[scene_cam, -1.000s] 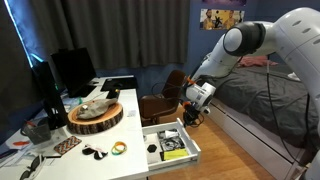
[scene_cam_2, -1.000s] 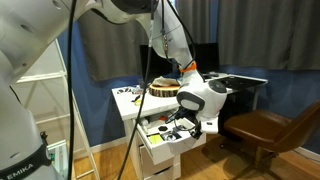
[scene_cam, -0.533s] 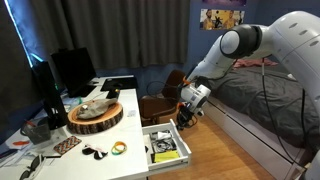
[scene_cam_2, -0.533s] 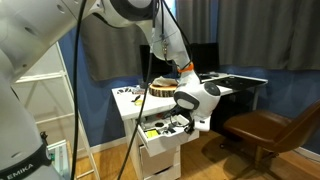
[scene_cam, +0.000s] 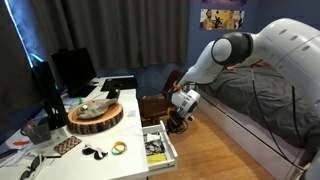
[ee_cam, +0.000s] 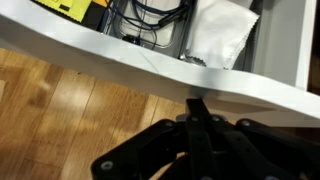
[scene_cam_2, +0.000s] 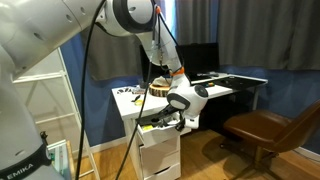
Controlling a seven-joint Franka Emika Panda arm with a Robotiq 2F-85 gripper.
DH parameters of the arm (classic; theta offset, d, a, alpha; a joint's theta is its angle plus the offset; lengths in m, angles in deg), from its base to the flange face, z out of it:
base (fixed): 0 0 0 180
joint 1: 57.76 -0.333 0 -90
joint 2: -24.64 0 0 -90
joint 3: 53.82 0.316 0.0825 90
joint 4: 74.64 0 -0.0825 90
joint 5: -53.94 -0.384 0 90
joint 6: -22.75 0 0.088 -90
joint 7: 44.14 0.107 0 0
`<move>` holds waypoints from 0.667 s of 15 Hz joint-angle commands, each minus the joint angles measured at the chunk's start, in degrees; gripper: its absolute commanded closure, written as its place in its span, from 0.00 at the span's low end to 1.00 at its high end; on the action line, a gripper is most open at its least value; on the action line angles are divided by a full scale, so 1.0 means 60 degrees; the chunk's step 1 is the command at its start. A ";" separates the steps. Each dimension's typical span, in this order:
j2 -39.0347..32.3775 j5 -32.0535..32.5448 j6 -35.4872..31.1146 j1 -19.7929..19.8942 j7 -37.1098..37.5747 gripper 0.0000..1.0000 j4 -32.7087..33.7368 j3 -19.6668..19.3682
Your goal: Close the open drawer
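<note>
The white drawer (scene_cam: 160, 146) under the desk stands partly open, with yellow and black items inside. It also shows in an exterior view (scene_cam_2: 160, 122) and in the wrist view (ee_cam: 150, 65), where cables and a white paper lie inside. My gripper (scene_cam: 178, 117) is shut, with its fingertips pressed against the drawer's white front panel (ee_cam: 198, 98). The gripper also shows in an exterior view (scene_cam_2: 172, 118) at the drawer front.
A white desk (scene_cam: 100, 140) carries a round wooden tray (scene_cam: 96, 114), monitors (scene_cam: 62, 72) and small items. A brown chair (scene_cam: 160, 100) stands behind the gripper; it also shows in an exterior view (scene_cam_2: 262, 130). A bed (scene_cam: 265, 110) lies beyond. The floor is wood.
My gripper has pushed the drawer inward toward the desk; the drawer sticks out much less than one second ago.
</note>
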 commanded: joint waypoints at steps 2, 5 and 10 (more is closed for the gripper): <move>-0.0506 0.0074 0.0332 -0.0628 0.0247 1.00 0.0707 0.0029; -0.0637 0.0092 0.0376 -0.0901 0.0184 1.00 0.0973 0.0111; -0.0900 0.0077 0.0631 -0.1123 0.0036 1.00 0.1468 0.0342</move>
